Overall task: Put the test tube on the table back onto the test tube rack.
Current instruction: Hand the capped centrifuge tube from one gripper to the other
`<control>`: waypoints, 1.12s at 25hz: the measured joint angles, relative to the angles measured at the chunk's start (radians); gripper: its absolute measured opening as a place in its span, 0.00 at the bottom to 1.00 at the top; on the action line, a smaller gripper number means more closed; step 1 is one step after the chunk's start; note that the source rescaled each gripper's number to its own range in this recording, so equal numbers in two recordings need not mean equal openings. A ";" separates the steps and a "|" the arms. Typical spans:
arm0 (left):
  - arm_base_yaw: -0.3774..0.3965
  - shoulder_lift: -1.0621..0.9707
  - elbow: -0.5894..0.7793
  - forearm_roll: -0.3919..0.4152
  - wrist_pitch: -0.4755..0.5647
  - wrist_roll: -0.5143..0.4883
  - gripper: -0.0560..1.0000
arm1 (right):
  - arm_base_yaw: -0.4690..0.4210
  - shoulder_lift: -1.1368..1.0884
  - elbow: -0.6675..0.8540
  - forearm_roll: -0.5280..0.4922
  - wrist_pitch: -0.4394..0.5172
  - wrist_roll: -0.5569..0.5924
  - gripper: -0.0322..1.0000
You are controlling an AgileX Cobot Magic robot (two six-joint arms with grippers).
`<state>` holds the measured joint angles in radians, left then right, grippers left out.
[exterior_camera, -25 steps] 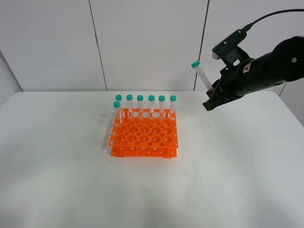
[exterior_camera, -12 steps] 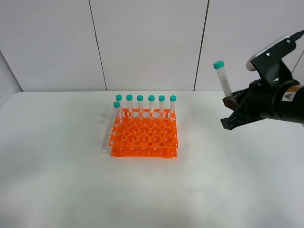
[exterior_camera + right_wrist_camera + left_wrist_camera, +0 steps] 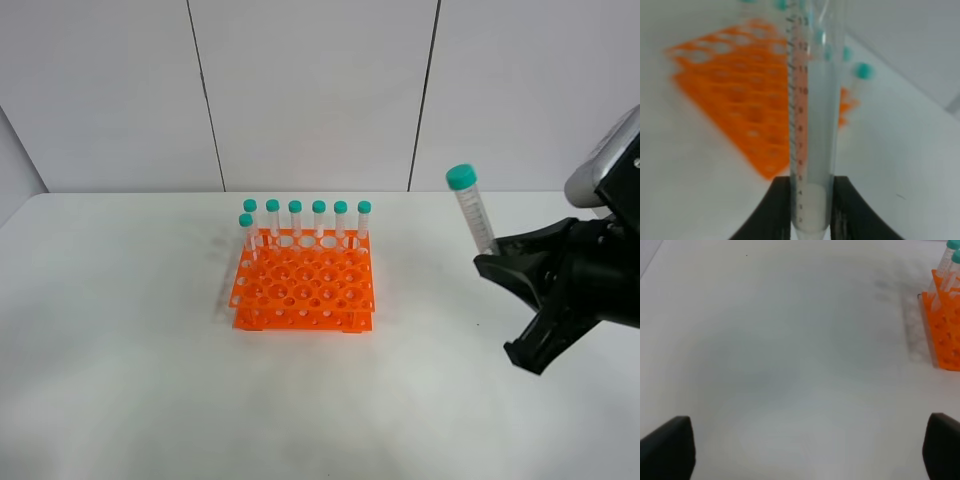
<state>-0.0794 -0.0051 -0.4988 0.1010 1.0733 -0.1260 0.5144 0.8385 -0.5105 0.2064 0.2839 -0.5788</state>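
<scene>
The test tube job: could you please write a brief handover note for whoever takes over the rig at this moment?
Right gripper: shut on the test tube, held near upright, cap up, in the air right of the test tube rack.
Left gripper: open, empty, over the table.
Done: tube picked up off the table.
Left: carry it over a free hole, lower it in, release.
Seven other tubes stand at the rack's back.

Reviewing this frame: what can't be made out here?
Right wrist: cap of the test tube held by the right gripper, cut off by the frame edge; test tube rack holes, blurred.
Exterior high: tube's tip, behind the gripper fingers.
Left wrist: most of the rack, cut off by the edge.
</scene>
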 joint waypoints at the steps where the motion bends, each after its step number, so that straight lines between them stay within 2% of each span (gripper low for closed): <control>1: 0.000 0.000 0.000 0.000 0.000 0.000 1.00 | 0.034 0.000 0.001 0.021 0.001 -0.022 0.05; 6: 0.000 0.000 0.000 0.000 0.000 0.000 1.00 | 0.161 0.001 0.003 0.104 -0.048 -0.071 0.05; 10: 0.000 0.000 0.000 0.000 0.000 0.000 1.00 | 0.207 0.001 0.003 0.140 -0.109 -0.073 0.05; 13: 0.000 0.000 0.000 0.000 0.000 0.000 1.00 | 0.232 -0.016 0.038 0.159 -0.196 -0.074 0.05; 18: 0.000 0.000 0.000 0.000 0.000 0.000 1.00 | 0.236 -0.073 0.144 0.174 -0.304 -0.034 0.05; 28: 0.000 0.000 0.000 0.000 0.000 0.000 1.00 | 0.236 -0.091 0.166 0.181 -0.324 0.008 0.05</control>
<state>-0.0794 -0.0051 -0.4988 0.1010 1.0733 -0.1260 0.7509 0.7471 -0.3450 0.3876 -0.0406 -0.5707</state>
